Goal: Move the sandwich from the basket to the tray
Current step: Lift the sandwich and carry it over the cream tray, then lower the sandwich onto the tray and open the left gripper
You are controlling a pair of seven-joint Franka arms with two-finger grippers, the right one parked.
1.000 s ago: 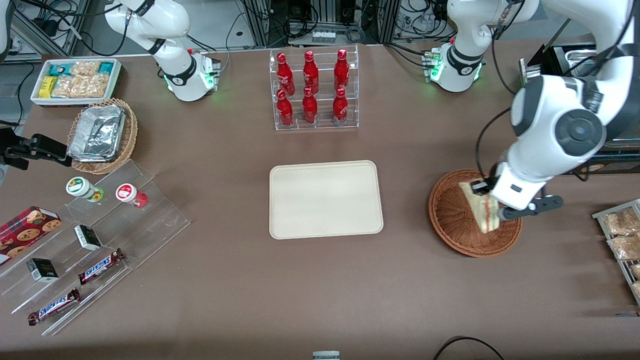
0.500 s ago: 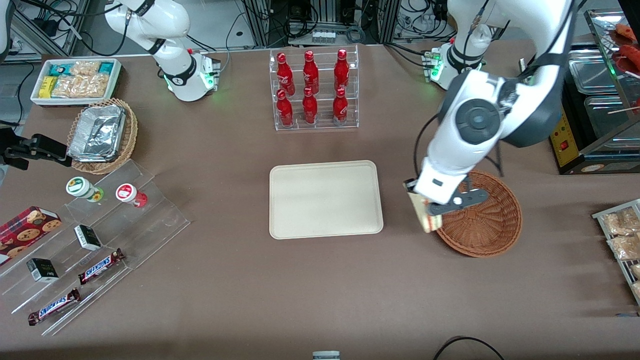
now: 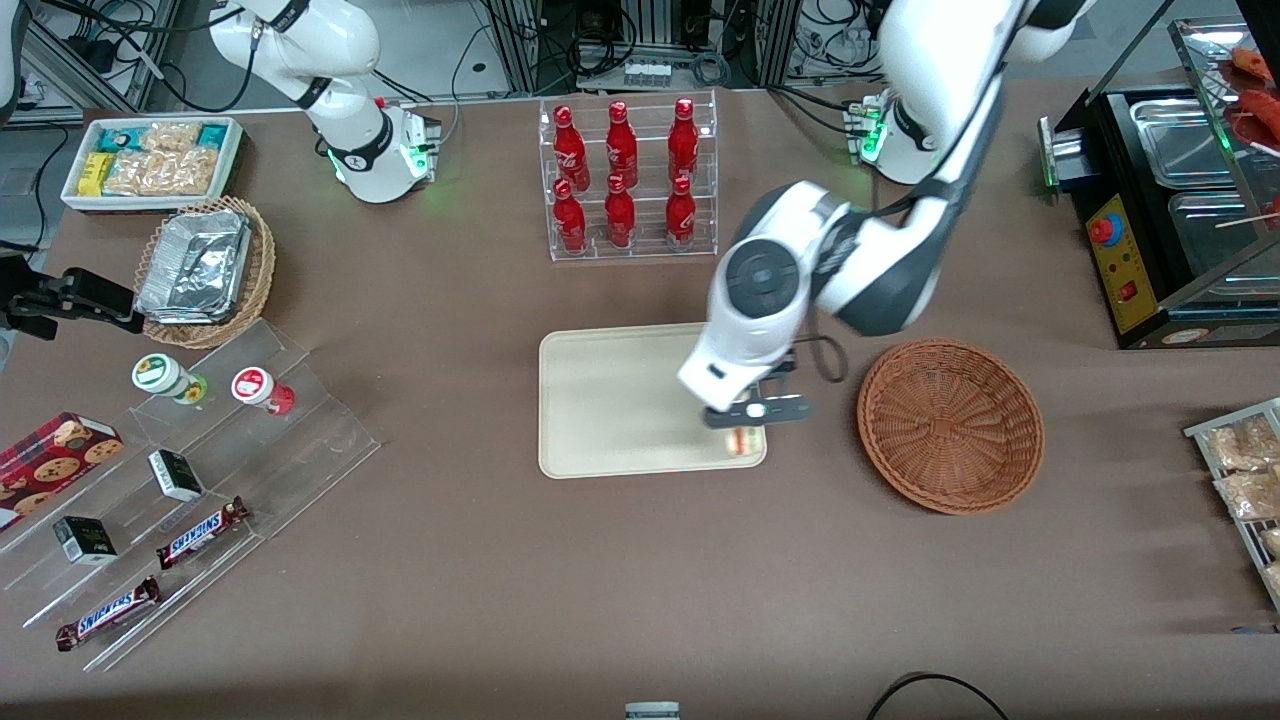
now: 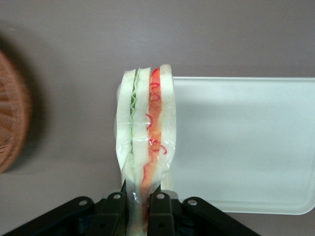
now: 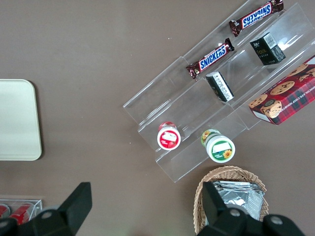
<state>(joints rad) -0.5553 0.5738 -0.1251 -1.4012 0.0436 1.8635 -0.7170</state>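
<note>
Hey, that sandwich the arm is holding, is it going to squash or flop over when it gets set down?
Probably soft: the end effector pinches the sandwich narrow at its base. Its clear wrap looks slippery. Released upright on its thin edge over the tray, it likely tips flat.

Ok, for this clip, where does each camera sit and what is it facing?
Front view: high, facing both arms, looking down on the table; the gripper holds the sandwich over the tray, beside the basket.
Left wrist view: on the working arm, looking past its fingers clamping the sandwich.
Right wrist view: on the parked arm, looking down at snack shelves.
All three show the tray.
</note>
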